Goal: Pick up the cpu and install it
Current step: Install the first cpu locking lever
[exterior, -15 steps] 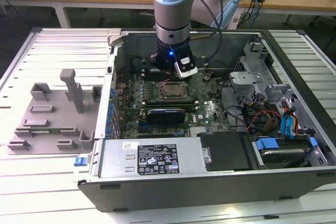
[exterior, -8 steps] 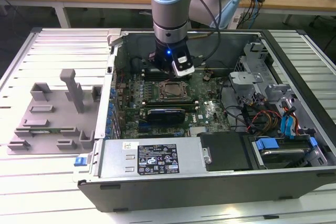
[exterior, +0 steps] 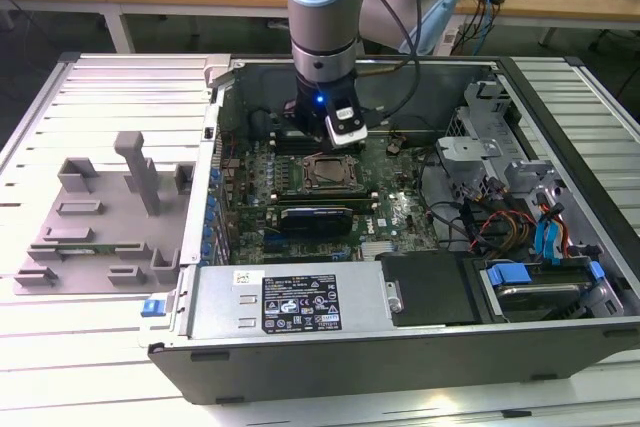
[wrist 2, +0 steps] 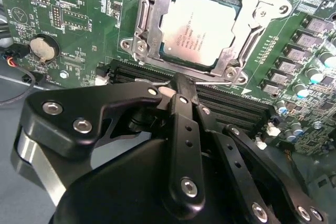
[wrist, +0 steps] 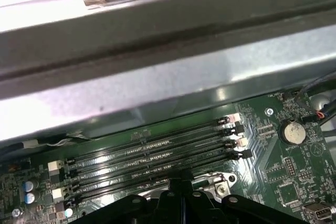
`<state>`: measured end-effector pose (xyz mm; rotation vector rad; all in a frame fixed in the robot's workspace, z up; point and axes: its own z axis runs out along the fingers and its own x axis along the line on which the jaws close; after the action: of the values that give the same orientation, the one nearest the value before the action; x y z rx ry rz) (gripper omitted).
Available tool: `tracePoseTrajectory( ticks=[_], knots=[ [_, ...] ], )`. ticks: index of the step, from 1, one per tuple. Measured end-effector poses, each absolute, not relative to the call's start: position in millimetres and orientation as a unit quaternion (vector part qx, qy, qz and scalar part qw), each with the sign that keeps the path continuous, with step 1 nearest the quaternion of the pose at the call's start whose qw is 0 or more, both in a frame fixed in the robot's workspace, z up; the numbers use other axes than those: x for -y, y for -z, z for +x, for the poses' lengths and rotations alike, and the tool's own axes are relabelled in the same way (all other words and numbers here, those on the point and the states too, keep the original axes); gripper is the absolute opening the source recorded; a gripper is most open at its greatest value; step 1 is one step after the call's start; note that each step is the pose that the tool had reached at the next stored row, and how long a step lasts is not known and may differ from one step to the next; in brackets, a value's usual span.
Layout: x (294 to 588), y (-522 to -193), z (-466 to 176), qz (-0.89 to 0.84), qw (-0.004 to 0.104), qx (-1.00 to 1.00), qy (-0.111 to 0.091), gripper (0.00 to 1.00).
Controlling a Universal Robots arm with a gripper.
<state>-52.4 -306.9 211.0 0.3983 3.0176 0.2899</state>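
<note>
The cpu [wrist 2: 202, 27], a flat square chip with a silvery top, lies inside the metal-framed socket [wrist 2: 149, 19] of the green board. In the exterior view the cpu [exterior: 331, 171] sits mid-board inside the open computer case. My gripper [wrist 2: 177, 81] hangs just beside the socket, over the black memory slots [wrist 2: 231, 106], its black fingers drawn together with nothing between them. In the first wrist view the gripper [wrist: 178, 183] tips meet above the same memory slots [wrist: 152, 156]. The exterior view shows the gripper [exterior: 335, 137] just behind the socket.
A grey plastic holder block [exterior: 100, 217] stands on the slatted table at the exterior view's left. The case wall [wrist: 157, 77] rises close beyond the memory slots. Drive bays and cables [exterior: 500, 217] crowd the exterior view's right. A coin battery [wrist 2: 43, 48] sits on the board.
</note>
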Motion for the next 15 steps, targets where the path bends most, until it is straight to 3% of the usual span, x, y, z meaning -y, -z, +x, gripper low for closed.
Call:
tracePoseTrajectory(
  ticks=[6,9,15],
  knots=[
    [301,-211,-52,0.138,0.044,-0.985,-0.089,0.11],
    [300,-208,-52,0.142,0.046,-0.986,-0.074,0.11],
    [294,-207,-52,0.149,0.047,-0.985,-0.072,0.11]
  ],
)
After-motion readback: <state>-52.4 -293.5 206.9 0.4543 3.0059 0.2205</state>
